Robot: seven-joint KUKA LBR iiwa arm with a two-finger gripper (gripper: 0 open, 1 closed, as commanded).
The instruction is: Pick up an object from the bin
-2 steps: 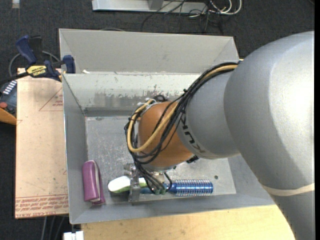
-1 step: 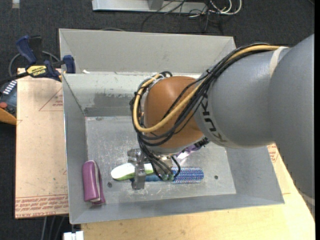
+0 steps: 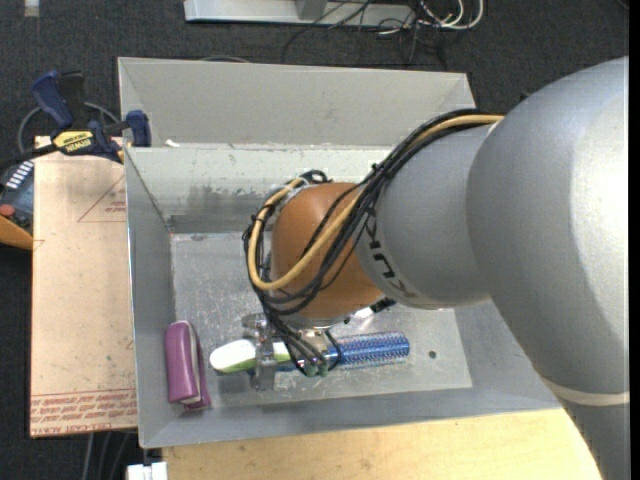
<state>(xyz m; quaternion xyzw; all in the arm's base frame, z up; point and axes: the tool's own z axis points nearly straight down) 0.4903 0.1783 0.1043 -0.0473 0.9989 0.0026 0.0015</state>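
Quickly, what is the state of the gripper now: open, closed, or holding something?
Gripper: cannot be told; it is down beside a white-green oval thing and a blue ridged thing.

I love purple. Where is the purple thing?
The purple thing lies at the lower left of the bin in the camera view, just left of a white-and-green thing.

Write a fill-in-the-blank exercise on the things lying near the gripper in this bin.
1. The oblong thing by the bin wall at the view's left is ____ in colour.
2. The gripper is down at a white thing with a ____ underside.
3. The bristled brush lying toward the view's right of the gripper is ____.
Missing words: purple; green; blue.
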